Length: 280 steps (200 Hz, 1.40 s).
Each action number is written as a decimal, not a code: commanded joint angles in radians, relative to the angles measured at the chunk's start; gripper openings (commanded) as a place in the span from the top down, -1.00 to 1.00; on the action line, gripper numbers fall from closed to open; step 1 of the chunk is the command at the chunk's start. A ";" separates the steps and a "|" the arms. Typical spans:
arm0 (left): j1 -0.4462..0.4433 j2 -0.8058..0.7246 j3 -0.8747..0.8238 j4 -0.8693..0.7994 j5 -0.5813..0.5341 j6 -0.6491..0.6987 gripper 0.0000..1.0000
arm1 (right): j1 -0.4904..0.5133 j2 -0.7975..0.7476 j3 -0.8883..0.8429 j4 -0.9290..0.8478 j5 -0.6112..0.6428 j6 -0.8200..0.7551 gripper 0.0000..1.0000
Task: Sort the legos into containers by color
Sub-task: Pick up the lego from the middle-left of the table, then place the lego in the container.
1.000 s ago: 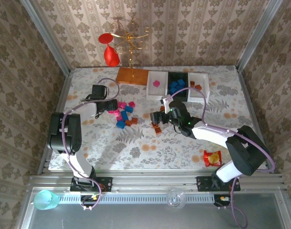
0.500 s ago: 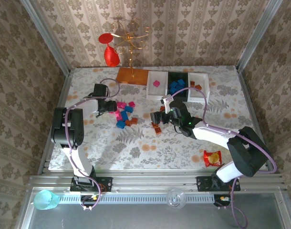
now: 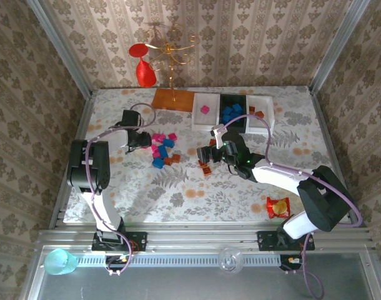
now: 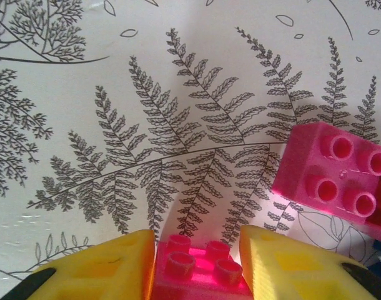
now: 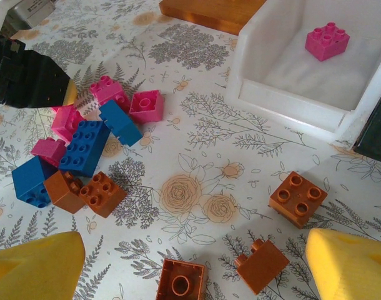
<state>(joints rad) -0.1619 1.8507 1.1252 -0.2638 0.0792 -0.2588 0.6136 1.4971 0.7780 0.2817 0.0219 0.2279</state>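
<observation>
Left tool (image 4: 197, 249): closed on a magenta brick (image 4: 193, 270). The brick is clamped studs-up between the two yellow pads (image 4: 109, 270), and both of its sides are touched.

Left tool, position: seen from above at the left edge of the loose pile (image 3: 162, 150), low over the tabletop (image 3: 178, 187).

Second magenta brick (image 4: 331, 178): laid flat and studs-up on the tabletop, ahead and to the right of the left tool. It is apart from the gripped brick.

Right tool (image 5: 190, 265): open wide, with the yellow fingers spread to the lower corners of its wrist view. Nothing is gripped.

Orange-brown bricks by the right tool:
- An upturned brick (image 5: 180, 282) is found on the tabletop between the fingers, hollow side up.
- A tilted brick (image 5: 261, 265) is found just beside it.
- A studs-up brick (image 5: 298, 199) is set farther ahead, toward the right finger.
- None is touched.

Loose pile, make-up: magenta, blue and orange-brown bricks are bunched together, ahead and left of the right tool.

Containers: three trays are set in a row at the far side of the tabletop.
- One magenta brick is held in the left white tray (image 3: 206, 123).
- Blue bricks are held in the black tray (image 3: 240, 98).
- Orange-brown bricks are held in the right white tray (image 3: 263, 123).
</observation>
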 commanded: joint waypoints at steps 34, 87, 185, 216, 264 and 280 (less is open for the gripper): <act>-0.107 -0.223 -0.071 0.129 -0.041 -0.052 0.25 | 0.005 -0.010 -0.015 -0.006 0.068 0.012 -0.85; -0.330 -0.096 0.140 0.181 -0.032 -0.027 0.24 | -0.003 -0.061 -0.043 -0.032 0.255 0.057 -0.87; -0.429 0.424 0.847 -0.063 0.006 0.048 0.20 | -0.021 -0.140 -0.079 0.037 0.256 -0.031 -0.90; -0.433 0.532 1.021 -0.138 0.015 0.050 0.14 | -0.046 -0.139 -0.036 0.023 0.263 -0.068 -0.90; -0.433 0.543 1.121 -0.198 0.019 0.072 -0.13 | -0.058 -0.171 -0.046 -0.005 0.272 -0.051 -0.90; -0.433 0.487 1.072 -0.198 0.020 0.082 -0.17 | -0.059 -0.182 -0.058 -0.012 0.267 -0.037 -0.90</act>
<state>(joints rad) -0.5888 2.4203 2.2162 -0.4198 0.0868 -0.2089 0.5587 1.3525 0.7101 0.2855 0.2745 0.1818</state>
